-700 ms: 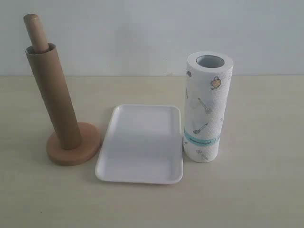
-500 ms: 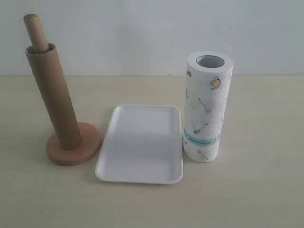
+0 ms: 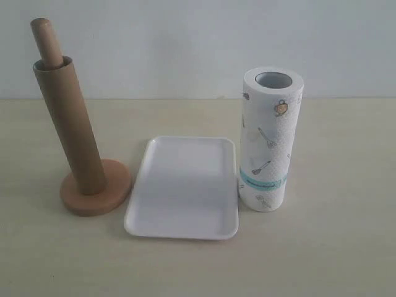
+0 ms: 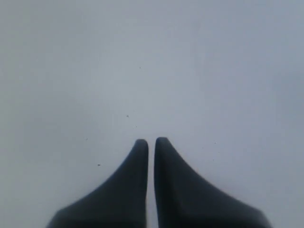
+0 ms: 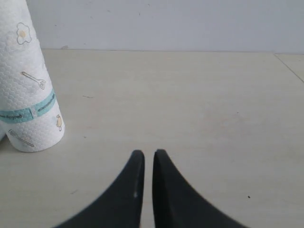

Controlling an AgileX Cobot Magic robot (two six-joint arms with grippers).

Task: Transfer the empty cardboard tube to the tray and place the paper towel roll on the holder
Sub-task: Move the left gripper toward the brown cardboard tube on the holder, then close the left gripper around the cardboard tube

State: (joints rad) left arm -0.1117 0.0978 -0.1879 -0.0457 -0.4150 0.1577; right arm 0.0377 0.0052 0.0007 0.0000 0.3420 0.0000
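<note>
You've nothing done: brown cardboard tube (image 3: 69,127) sleeved over light wooden dowel holder (image 3: 114,185), printed white paper towel roll (image 3: 266,142) upright beside bare shallow white tray (image 3: 185,185). Left pincer (image 4: 151,141), right pincer (image 5: 146,153) closed on nothing.

tube (image 3: 69,127) brown | tray (image 3: 183,189) white | roll (image 3: 268,139) white, utensil print, teal band
</note>
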